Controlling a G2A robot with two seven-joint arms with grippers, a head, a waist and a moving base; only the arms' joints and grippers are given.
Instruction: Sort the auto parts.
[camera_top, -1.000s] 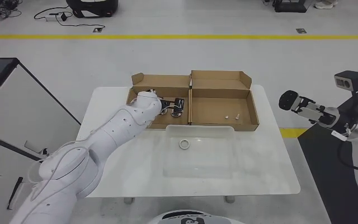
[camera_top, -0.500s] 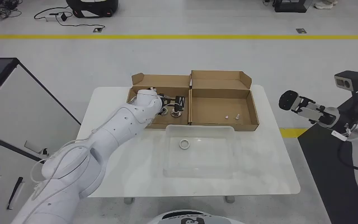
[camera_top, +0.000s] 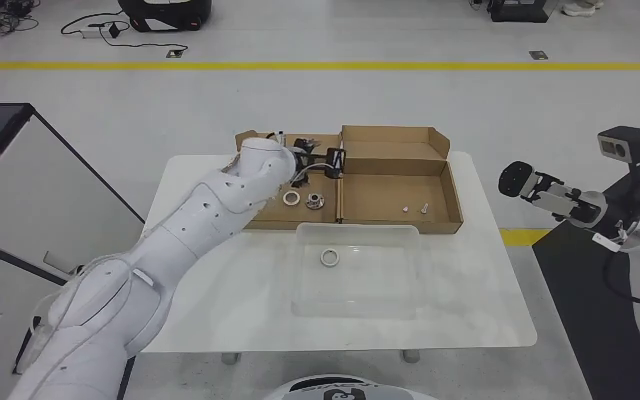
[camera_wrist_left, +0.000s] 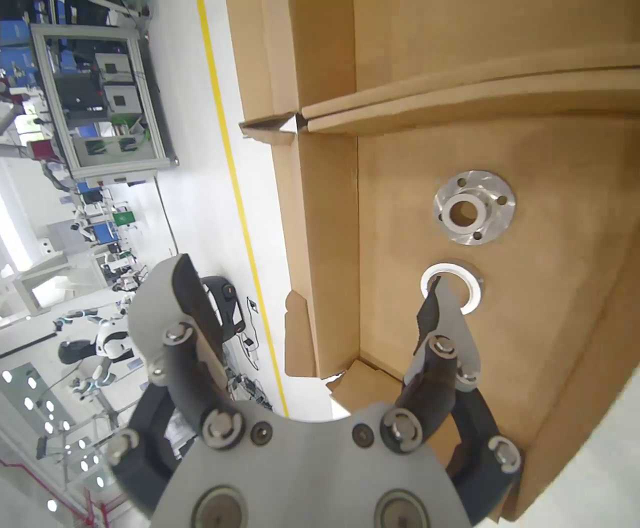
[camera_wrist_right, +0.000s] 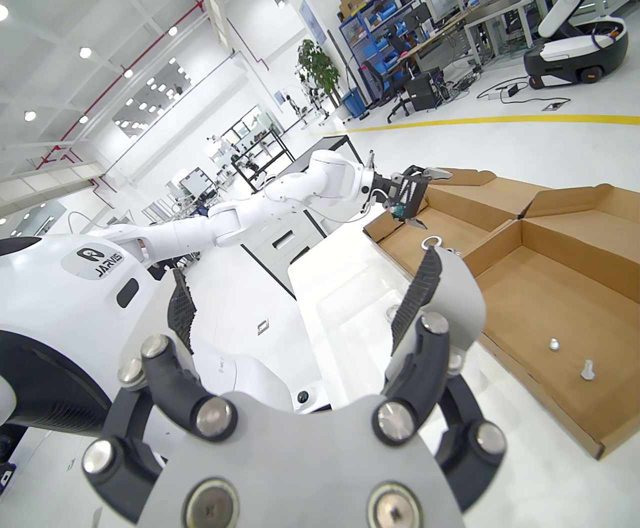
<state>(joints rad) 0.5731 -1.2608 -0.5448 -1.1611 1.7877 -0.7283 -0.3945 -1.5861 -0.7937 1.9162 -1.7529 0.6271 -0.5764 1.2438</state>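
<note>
Your left gripper (camera_wrist_left: 308, 280) hangs over the 11 o'clock box (camera_top: 262, 143), jaws apart and empty, with a flange (camera_wrist_left: 474, 207) and the boxed ring (camera_wrist_left: 470, 295) lying beneath; a drop looks done. Next, you need to swing to the tray ring (camera_top: 328, 258), at 5 o'clock from that box, and straddle it. A finger (camera_wrist_left: 442, 325) hides part of the boxed ring.

white table (camera_top: 480, 300), yellow floor line (camera_top: 400, 66)

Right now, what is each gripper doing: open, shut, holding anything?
Left gripper: open, holding nothing.
Right gripper: open, holding nothing.
</note>
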